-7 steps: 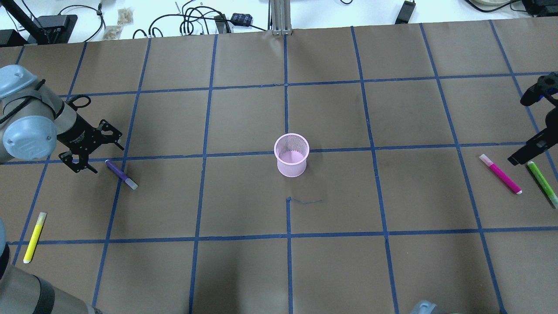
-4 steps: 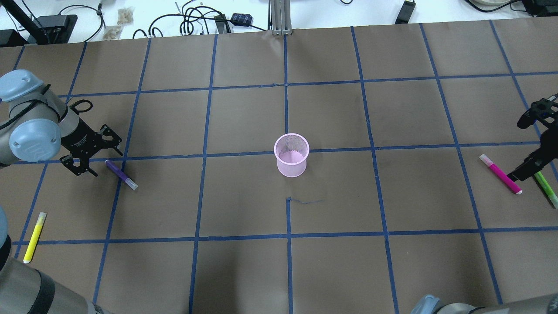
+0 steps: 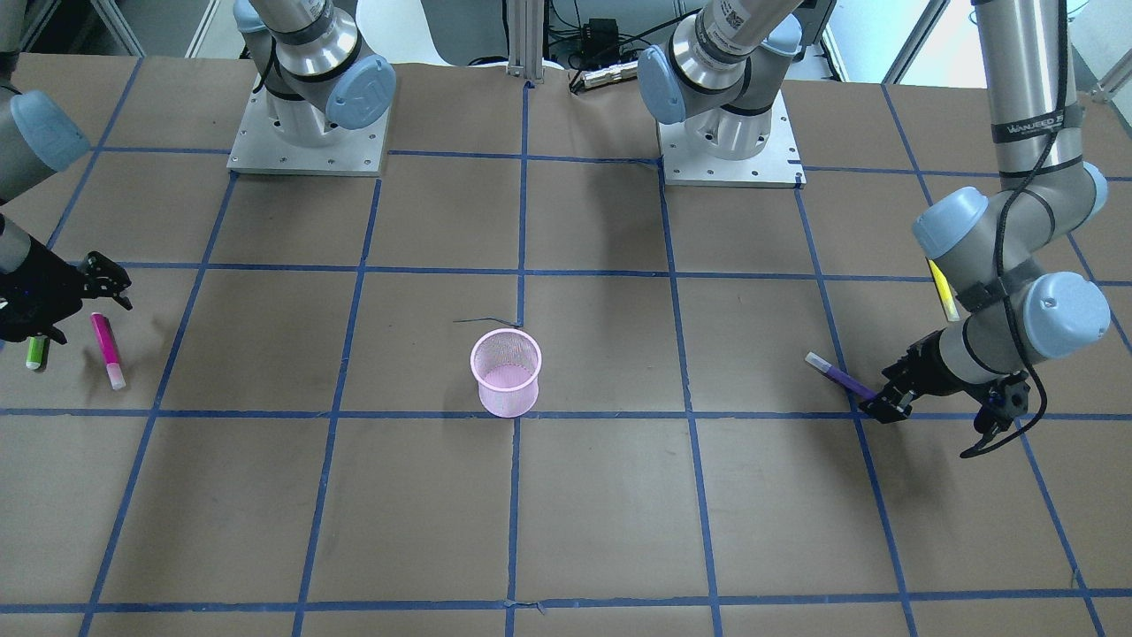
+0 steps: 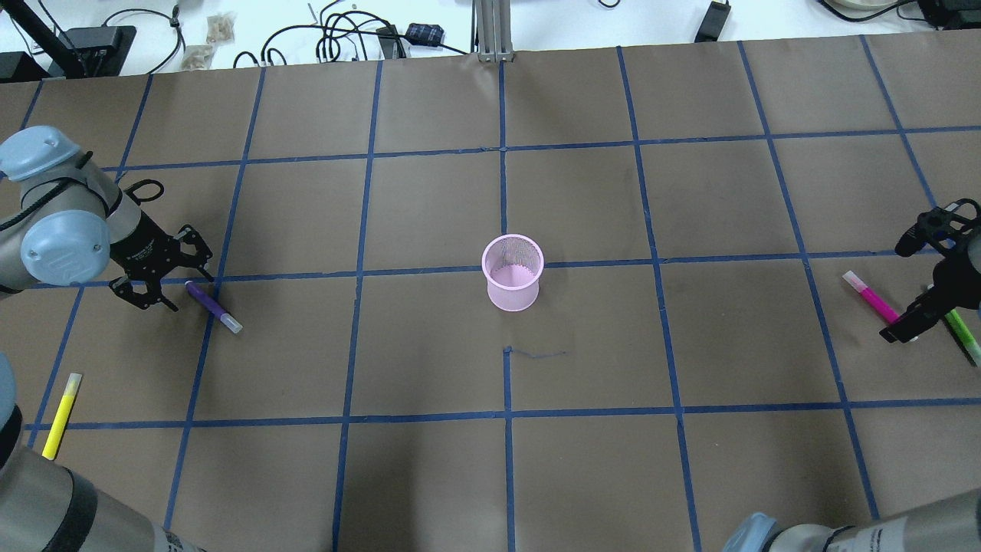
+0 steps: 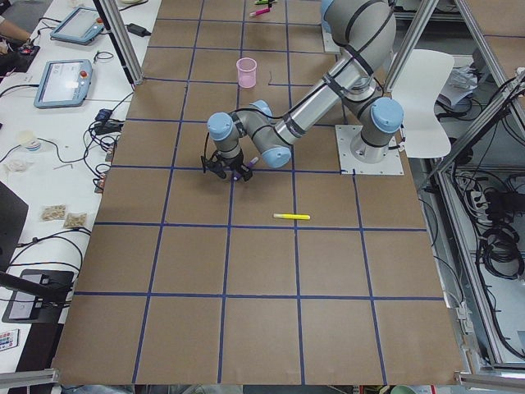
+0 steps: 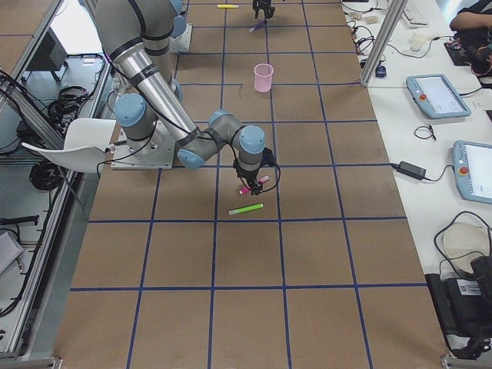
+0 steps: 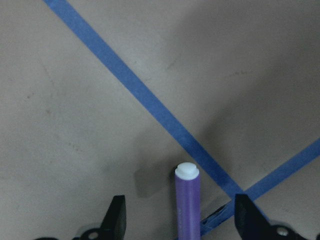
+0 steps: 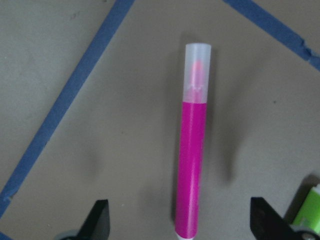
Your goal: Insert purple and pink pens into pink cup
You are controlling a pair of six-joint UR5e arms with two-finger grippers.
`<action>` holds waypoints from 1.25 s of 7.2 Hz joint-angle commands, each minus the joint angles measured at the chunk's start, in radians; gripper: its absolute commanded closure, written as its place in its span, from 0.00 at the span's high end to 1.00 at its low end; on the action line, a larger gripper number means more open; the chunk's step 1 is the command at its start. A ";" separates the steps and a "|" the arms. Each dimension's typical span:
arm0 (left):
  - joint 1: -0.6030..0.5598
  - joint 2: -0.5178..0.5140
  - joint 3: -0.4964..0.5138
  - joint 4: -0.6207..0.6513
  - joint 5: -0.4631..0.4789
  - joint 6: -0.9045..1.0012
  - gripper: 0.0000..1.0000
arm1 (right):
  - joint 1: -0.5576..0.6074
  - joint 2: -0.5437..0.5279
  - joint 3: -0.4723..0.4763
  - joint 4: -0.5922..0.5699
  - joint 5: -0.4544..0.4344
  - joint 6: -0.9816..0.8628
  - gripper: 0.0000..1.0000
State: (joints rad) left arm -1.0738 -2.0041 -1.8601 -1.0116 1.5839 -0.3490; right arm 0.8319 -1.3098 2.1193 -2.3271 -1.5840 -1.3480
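The pink cup [image 4: 513, 272] stands empty mid-table, so neither pen is in yet. The left gripper [image 7: 181, 217] hangs over the purple pen [image 7: 187, 205], jaws wide open either side of its end, holding nothing. The right gripper [image 8: 181, 217] likewise straddles the pink pen [image 8: 192, 165], open and empty. Both pens lie flat, well apart from the cup; grasping, carrying and inserting are all left to do
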 commanded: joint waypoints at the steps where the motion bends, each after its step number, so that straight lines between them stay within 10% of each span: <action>1: 0.002 -0.008 0.001 0.001 0.001 0.001 0.58 | -0.002 0.007 0.007 -0.012 -0.031 0.004 0.79; 4: 0.000 -0.012 0.002 0.002 -0.002 0.010 0.56 | -0.001 0.009 0.008 -0.011 -0.033 0.006 0.48; 6: 0.000 -0.015 0.002 0.001 -0.002 0.019 0.40 | -0.001 0.023 0.007 -0.012 -0.033 0.006 0.41; 8: 0.000 -0.010 0.002 0.004 -0.005 0.033 0.24 | -0.001 0.021 0.007 -0.012 -0.034 0.015 0.01; 9: 0.000 -0.005 0.002 0.004 -0.007 0.050 0.11 | -0.002 0.020 0.005 -0.008 -0.077 0.015 0.00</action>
State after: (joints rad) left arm -1.0738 -2.0149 -1.8577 -1.0086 1.5792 -0.3164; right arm 0.8308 -1.2891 2.1258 -2.3383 -1.6271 -1.3349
